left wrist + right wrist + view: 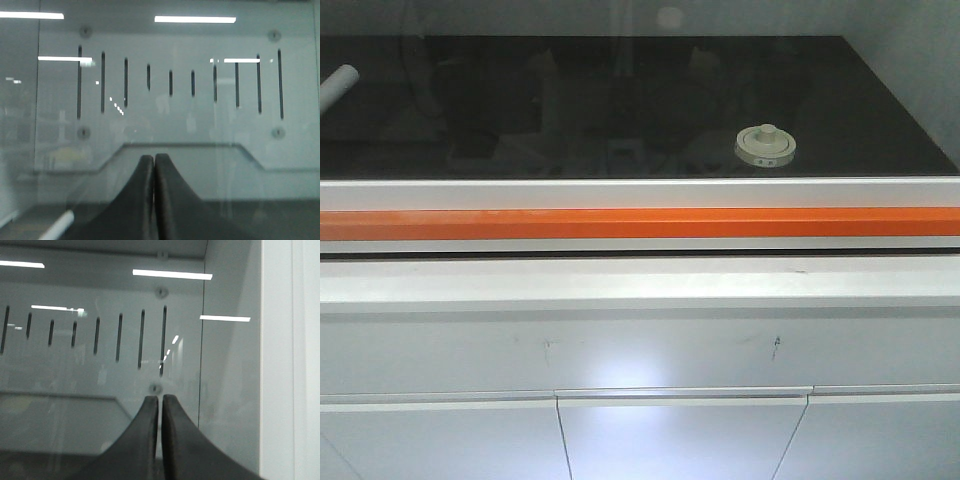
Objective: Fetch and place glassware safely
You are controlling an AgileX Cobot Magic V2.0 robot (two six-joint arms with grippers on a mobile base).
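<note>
A low (765, 146), round cream-white device with a knob on top stands upright on the black worktop (620, 90) at the right, near the front edge. Neither gripper shows in the front view. In the left wrist view my left gripper (153, 157) is shut with nothing between its dark fingers, and it faces a glass pane. My right gripper (160, 399) is likewise shut and empty, facing the pane near its right edge. The device does not show clearly in either wrist view.
A white cylindrical tube (338, 85) lies at the far left of the worktop and shows again as the tube (57, 227). A white sill with an orange bar (640, 222) runs along the front. A slotted back panel (170, 82) stands behind. A white frame post (287, 360) is at right.
</note>
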